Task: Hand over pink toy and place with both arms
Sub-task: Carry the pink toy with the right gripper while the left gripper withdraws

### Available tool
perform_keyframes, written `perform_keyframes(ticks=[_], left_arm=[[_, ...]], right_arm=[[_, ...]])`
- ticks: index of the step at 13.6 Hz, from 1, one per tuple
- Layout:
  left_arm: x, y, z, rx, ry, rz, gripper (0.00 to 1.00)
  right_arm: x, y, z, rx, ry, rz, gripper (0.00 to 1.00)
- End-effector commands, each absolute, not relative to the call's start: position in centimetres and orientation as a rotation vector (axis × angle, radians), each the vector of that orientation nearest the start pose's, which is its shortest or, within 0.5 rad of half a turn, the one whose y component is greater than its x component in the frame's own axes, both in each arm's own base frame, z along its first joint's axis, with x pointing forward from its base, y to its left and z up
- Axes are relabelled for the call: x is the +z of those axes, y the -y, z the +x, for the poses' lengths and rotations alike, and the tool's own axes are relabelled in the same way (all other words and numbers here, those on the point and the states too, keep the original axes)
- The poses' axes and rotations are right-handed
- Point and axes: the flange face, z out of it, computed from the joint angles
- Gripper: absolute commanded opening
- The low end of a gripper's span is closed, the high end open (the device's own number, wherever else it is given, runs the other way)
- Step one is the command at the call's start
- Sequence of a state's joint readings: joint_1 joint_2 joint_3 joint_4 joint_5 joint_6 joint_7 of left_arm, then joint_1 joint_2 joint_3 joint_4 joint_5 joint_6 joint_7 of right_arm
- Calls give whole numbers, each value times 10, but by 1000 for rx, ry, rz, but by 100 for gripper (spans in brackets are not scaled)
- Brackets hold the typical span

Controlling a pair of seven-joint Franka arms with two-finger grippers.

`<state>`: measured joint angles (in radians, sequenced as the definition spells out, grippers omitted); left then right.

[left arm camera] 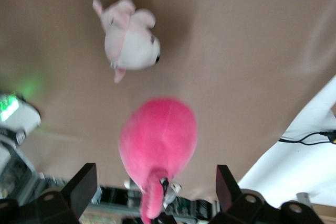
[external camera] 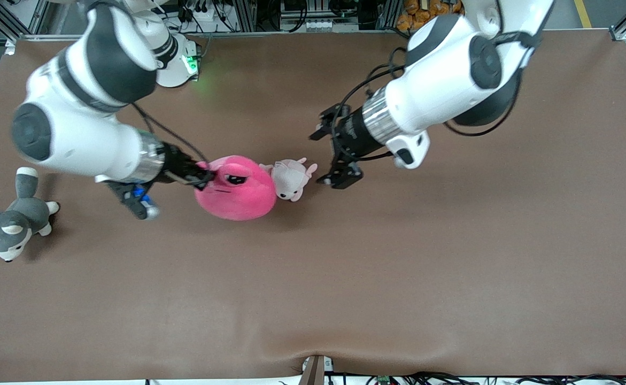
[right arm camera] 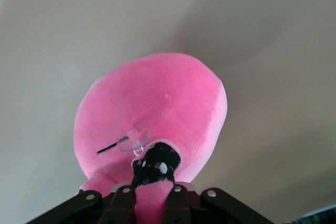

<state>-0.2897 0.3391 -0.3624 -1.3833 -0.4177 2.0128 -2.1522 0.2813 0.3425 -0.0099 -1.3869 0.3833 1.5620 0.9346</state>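
The pink toy (external camera: 238, 193), a round hot-pink plush with a dark eye, is held high over the table, well above a small pale-pink-and-white plush (external camera: 290, 179). My right gripper (external camera: 201, 176) is shut on a floppy flap of the pink toy (right arm camera: 152, 108) at the toy's edge toward the right arm's end; in the right wrist view the right gripper (right arm camera: 152, 203) pinches pink fabric between its fingers. My left gripper (external camera: 322, 158) stands open, apart from both plushes, toward the left arm's end. In the left wrist view the left gripper (left arm camera: 153, 187) faces the pink toy (left arm camera: 157, 137) with nothing between its fingers.
A grey-and-white husky plush (external camera: 13, 222) lies near the table edge at the right arm's end. The small pale plush (left arm camera: 131, 38) lies below the pink toy and my left gripper. Brown tabletop (external camera: 377, 278) stretches toward the front camera.
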Motion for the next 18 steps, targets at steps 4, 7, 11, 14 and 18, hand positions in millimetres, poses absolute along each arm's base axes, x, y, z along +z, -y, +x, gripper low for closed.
perform_keyframes(ticks=[4, 7, 11, 14, 18], left_arm=[[585, 304, 561, -533, -1628, 2306, 100], [585, 254, 577, -518, -1533, 2375, 100], [588, 219, 574, -346, -1291, 2669, 100], [593, 182, 575, -322, -1147, 2783, 100], [605, 144, 568, -283, -803, 2955, 100]], right_arm=[[497, -76, 622, 565, -703, -2912, 0], [484, -23, 622, 573, -561, -2950, 0], [462, 14, 620, 585, -544, -2931, 0], [436, 50, 612, 648, -721, -2868, 0], [393, 97, 608, 701, -858, -2708, 0]])
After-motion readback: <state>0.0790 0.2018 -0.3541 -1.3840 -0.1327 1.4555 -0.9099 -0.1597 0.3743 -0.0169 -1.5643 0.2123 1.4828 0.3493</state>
